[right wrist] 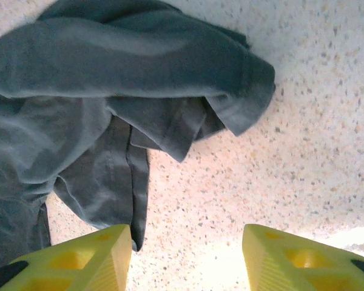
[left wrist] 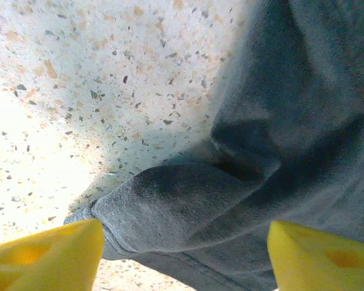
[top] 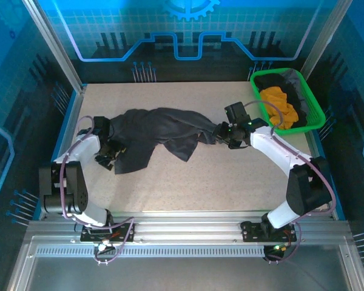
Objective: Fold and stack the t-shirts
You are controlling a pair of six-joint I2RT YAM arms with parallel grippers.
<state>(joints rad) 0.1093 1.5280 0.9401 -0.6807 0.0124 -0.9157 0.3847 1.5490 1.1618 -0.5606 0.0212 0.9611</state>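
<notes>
Left gripper [left wrist: 185, 245]: jaws wide, astride hem of charcoal t-shirt [left wrist: 279, 151], not pinching. Right gripper [right wrist: 187, 242]: jaws parted, holding nothing, bare table [right wrist: 315, 151] beneath; shirt ahead-left. Orange t-shirt [top: 282, 106] in green basket [top: 316, 122] behind it.

charcoal t-shirt [top: 161, 136] crumpled | left end effector [top: 107, 157] at left edge | right end effector [top: 222, 131] at right edge

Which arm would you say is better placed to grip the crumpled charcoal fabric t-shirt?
Probably left: the open left gripper has t-shirt fabric between its fingertips; the right gripper straddles mostly bare table.
</notes>
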